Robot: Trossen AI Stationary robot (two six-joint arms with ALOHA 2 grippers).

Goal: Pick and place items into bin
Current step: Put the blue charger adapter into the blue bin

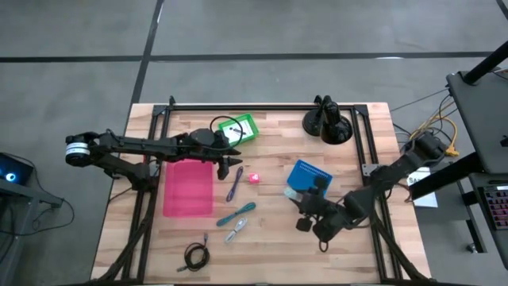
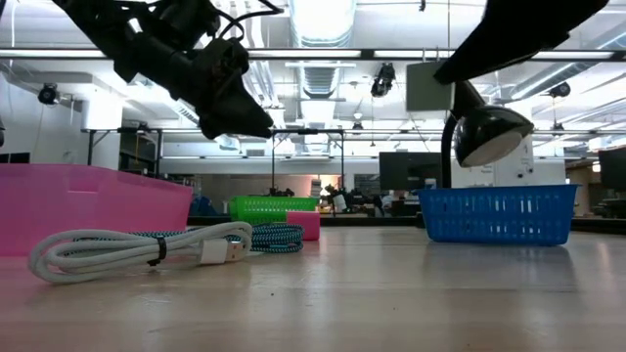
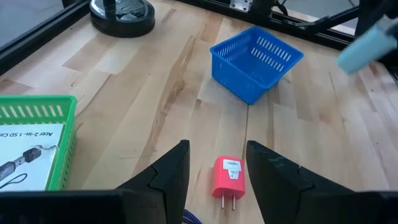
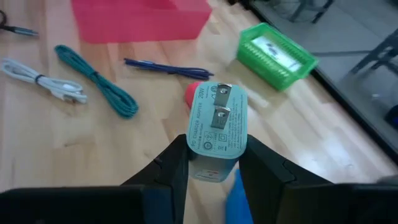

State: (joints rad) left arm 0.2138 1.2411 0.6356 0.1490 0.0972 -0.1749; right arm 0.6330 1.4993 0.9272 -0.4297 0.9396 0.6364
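- Bench [image 1: 270,246] of pale wood planks, seen from above, with a black frame along its edges and two dark robot arms reaching in from either side.
- Pink bin [image 1: 188,188], the largest container, sits left of centre on the bench.
- Blue basket [image 1: 309,176] stands right of centre; part of the right arm crosses in front of it.
- Green basket [image 1: 238,129] sits near the far edge, holding a white printed card.
- Black desk lamp [image 1: 327,121] stands at the far edge, right of the green basket.
- Left hand [image 3: 216,177] hangs above the bench between the pink bin and the green basket, its fingers apart and holding nothing; a pink-red plug [image 3: 227,178] lies on the wood below the gap between them.
- Right hand [image 4: 212,163] hovers near the blue basket, its fingers closed on a pale blue charger block [image 4: 217,127] whose two metal prongs face the wrist camera.
- Black coiled cable [image 1: 196,255] lies near the front edge.
- Teal cable [image 1: 238,212] lies in a loose bundle on the wood beside the pink bin.
- White cable [image 1: 235,231], bundled, lies just beside the teal cable.
- Purple cable [image 1: 235,183] lies just right of the pink bin, close to the pink-red plug.
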